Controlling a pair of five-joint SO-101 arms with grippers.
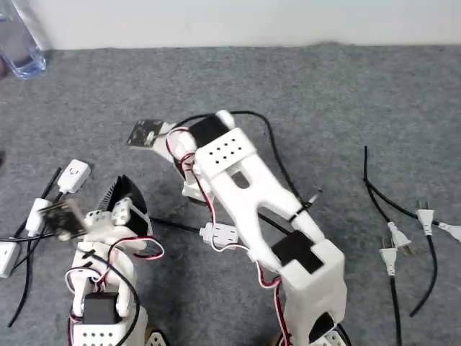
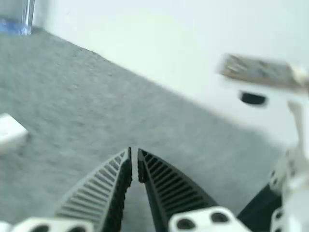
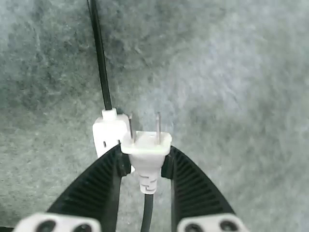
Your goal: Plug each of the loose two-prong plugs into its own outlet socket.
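Right wrist view: right end effector grips plug beside outlet socket.

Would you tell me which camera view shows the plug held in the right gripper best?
The right wrist view: the plug sits clamped in the right gripper, both prongs visible, beside a white socket. In the high view the right arm hides it; the left wrist view faces carpet and wall.

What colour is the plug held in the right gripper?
White plug on a black cord; it shows best in the right wrist view.
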